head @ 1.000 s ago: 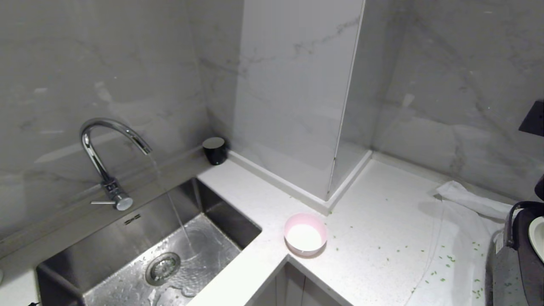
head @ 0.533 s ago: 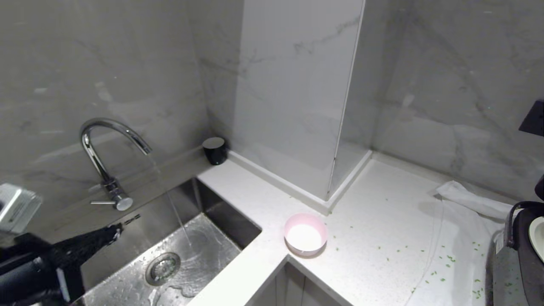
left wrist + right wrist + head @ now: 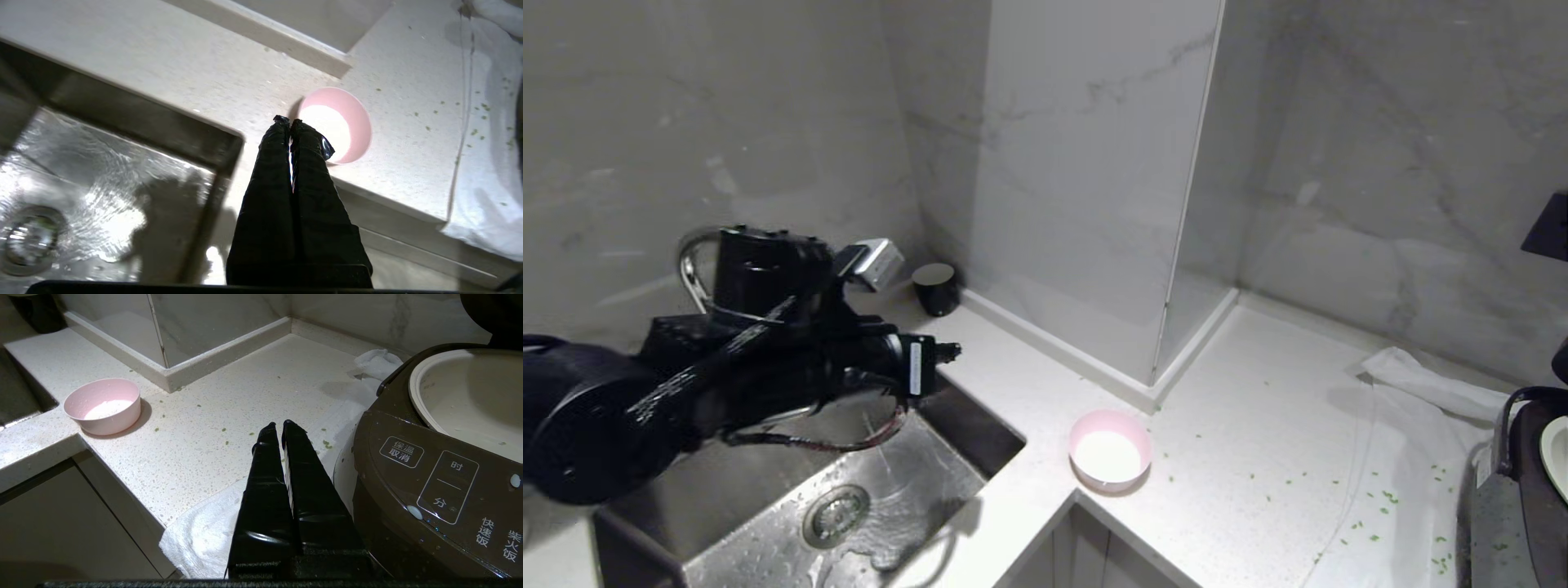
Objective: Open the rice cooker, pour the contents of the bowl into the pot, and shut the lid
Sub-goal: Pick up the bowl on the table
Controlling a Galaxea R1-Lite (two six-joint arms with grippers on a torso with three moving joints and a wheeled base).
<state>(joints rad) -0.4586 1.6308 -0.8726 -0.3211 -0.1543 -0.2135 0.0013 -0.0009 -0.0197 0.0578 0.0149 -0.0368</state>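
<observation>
Black cup (image 3: 935,287) beside wet steel sink (image 3: 849,498); white cloth (image 3: 1413,457) on counter (image 3: 1241,425).

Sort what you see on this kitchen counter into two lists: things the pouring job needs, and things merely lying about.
Needed for the job:
- pink bowl, white contents inside
- rice cooker, standing open
- cream inner pot
- left tool, shut, above the sink's edge, near the bowl

Lying about:
- black cup
- tap
- sink
- white cloth
- green flecks

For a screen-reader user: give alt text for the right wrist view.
The shut right gripper hovers over a speckled counter beside the open rice cooker, its cream pot exposed. The pink bowl with white contents sits near the counter's corner.
</observation>
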